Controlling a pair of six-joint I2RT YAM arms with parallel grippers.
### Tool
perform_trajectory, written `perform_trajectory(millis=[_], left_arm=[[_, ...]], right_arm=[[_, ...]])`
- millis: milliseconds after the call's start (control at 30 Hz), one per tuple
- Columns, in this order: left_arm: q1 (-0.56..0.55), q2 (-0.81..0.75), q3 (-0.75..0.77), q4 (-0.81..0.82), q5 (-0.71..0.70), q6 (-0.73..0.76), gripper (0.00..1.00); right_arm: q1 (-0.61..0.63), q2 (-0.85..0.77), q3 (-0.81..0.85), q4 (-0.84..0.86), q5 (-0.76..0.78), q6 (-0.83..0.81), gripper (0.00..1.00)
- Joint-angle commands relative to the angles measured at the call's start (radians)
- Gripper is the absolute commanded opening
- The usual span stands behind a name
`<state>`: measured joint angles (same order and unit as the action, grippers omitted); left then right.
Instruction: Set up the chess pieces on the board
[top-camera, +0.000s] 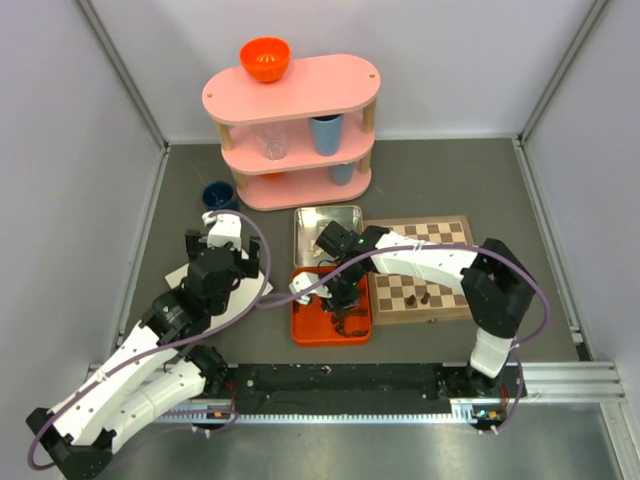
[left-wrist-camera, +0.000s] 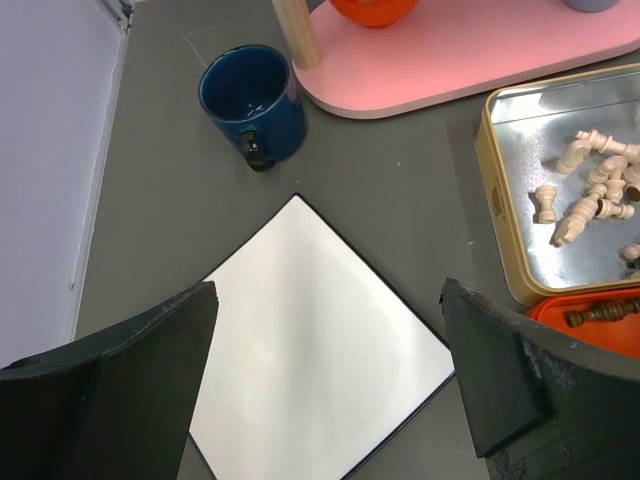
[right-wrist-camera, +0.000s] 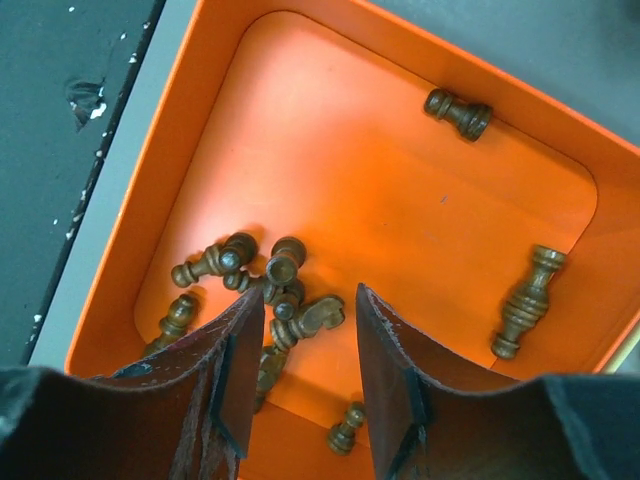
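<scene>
Lying toppled — dark chess pieces (right-wrist-camera: 284, 268), orange tray (right-wrist-camera: 400, 200)

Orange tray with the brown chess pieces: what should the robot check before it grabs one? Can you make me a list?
1. Right fingers over the orange tray: ok.
2. A dark piece lies in line between them: ok.
3. That piece alone in the gap: not ok, it touches others in the pile.
4. Piece gripped: not ok, the fingers stand apart.
5. Free squares on the board: ok.
6. Left fingers open, holding nothing: ok.
</scene>
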<state>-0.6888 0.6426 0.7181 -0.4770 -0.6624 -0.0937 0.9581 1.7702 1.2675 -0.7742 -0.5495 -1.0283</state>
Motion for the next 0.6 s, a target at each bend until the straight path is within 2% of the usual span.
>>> perform_trajectory(millis=[0,367,567], left_arm=[[0.009,-0.038,-0.008,0.051,-0.045,0.012,0.98],[0.026,-0.073,-0.016,0.060,-0.085,0.008,0.98],[0.029,-0.081,-0.017,0.063,-0.080,0.009,0.98]], right_arm=[[0.025,0.032,0.058,0.004,0.017,-0.010,0.41],[0.067,0.074,0.052,0.003,0.051,-0.004,0.38],[0.073,0.089,0.053,0.004,0.074,-0.001,0.33]])
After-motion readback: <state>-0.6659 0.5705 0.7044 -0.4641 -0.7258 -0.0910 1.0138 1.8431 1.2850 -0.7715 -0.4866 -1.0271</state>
